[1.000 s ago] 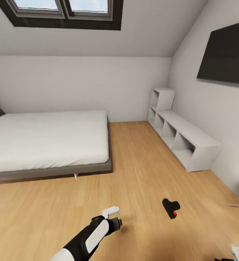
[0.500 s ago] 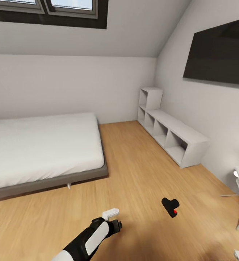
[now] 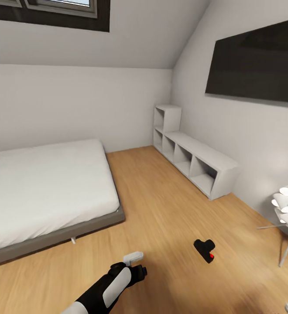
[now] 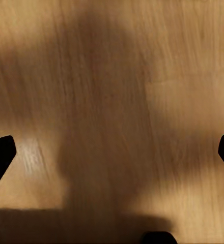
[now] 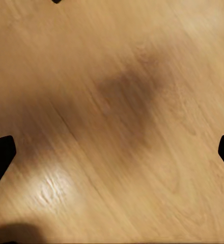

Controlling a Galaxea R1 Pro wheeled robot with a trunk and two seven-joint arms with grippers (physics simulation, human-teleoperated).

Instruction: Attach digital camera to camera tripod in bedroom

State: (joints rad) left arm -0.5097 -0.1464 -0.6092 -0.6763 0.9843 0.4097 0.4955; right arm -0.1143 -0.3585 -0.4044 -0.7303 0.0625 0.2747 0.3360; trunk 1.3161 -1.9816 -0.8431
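The whole view has swung rightward since a second ago, a camera turn: the small black digital camera (image 3: 204, 250) lies untouched on the light wood plank floor (image 3: 170, 209). Both the left gripper (image 4: 112, 152) and right gripper (image 5: 112, 152) gape wide, empty, so pickup looks next.

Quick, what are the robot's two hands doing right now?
Left gripper: open, holding nothing, above the wood floor.
Right gripper: open, holding nothing.

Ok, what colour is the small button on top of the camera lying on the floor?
Red, on the black digital camera; the head view shows it best.
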